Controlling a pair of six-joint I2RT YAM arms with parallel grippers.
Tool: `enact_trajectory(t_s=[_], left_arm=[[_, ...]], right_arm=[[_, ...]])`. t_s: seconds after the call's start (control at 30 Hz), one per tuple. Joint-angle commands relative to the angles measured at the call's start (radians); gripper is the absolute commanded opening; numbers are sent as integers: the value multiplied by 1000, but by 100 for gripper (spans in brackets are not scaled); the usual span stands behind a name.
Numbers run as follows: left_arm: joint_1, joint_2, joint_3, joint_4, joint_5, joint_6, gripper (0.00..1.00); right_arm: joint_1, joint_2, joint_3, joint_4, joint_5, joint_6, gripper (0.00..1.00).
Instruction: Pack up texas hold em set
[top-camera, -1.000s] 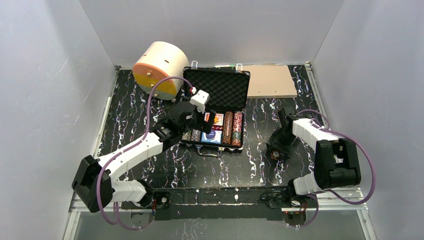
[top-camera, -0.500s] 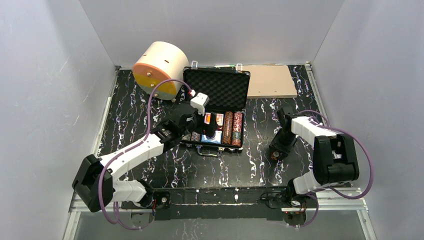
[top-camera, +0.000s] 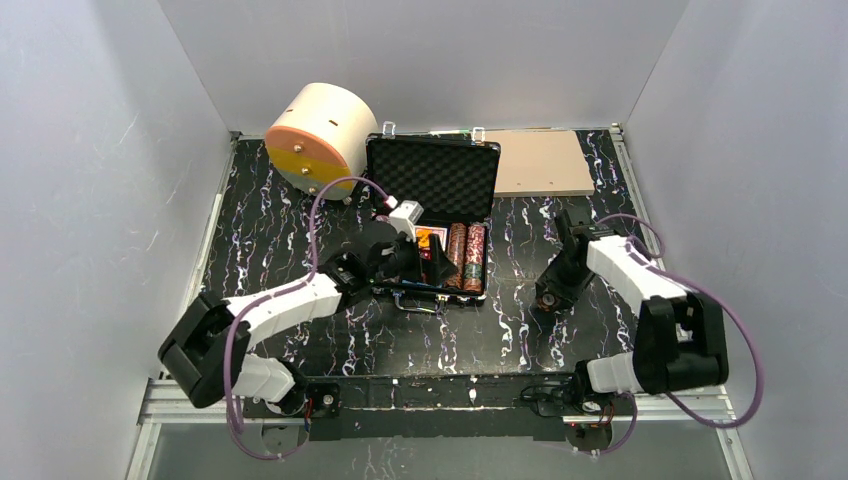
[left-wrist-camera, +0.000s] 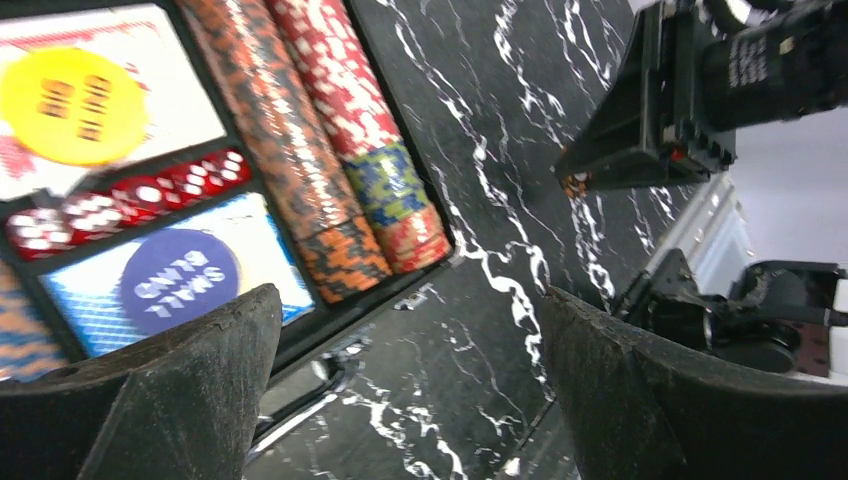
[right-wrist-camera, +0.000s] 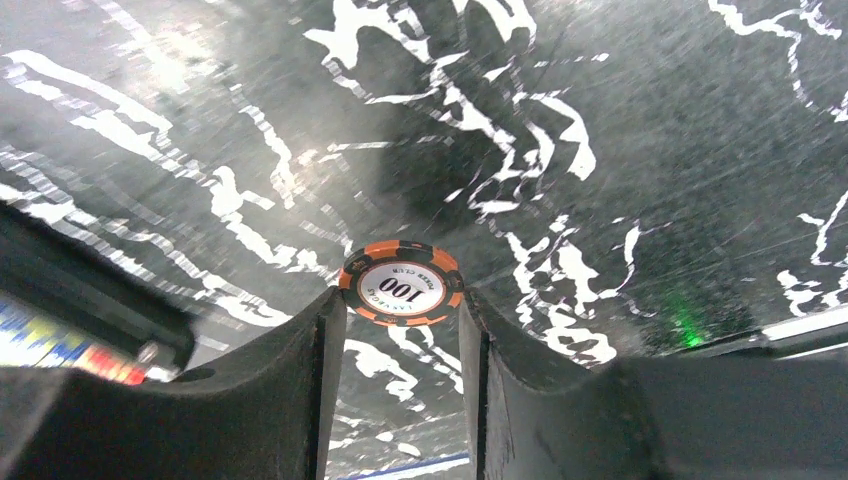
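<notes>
Right hand clamped on an orange-black 100 chip, at 3 o'clock of the open briefcase, near the marbled surface. Left hand spread wide, empty, over the case's 6 o'clock edge. Chip rows and dice lie inside.

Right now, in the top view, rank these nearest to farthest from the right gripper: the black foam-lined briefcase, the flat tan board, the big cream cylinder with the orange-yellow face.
1. Black foam-lined briefcase, open, just left of the right gripper, which pinches an orange-striped chip.
2. Flat tan board, far edge, beyond the gripper.
3. Big cream cylinder, far-left corner, past the briefcase.
</notes>
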Motion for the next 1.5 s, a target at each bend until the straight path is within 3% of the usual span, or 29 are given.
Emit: enact_trajectory(t_s=[0.0, 0.23, 0.4, 0.73, 0.87, 0.97, 1.13, 1.47], left_arm=[[-66, 57, 1, 131, 59, -121, 98], [-189, 216, 15, 350, 68, -249, 98], [-294, 331, 58, 433, 15, -270, 91], [-356, 485, 112, 621, -184, -426, 90], [-364, 499, 106, 703, -250, -474, 84], [-371, 505, 117, 709, -274, -475, 75], [-373, 542, 146, 706, -302, -530, 49], [-378, 537, 242, 533, -384, -600, 2]], right_arm=[[4, -110, 29, -55, -102, 69, 33], [3, -229, 15, -56, -237, 146, 33], [4, -270, 38, -96, -281, 172, 32], [4, -297, 91, -138, -366, 180, 33], [3, -301, 92, -138, -383, 176, 33], [3, -300, 89, -133, -394, 174, 33], [3, -292, 85, -122, -411, 175, 33], [2, -266, 78, -91, -425, 176, 33]])
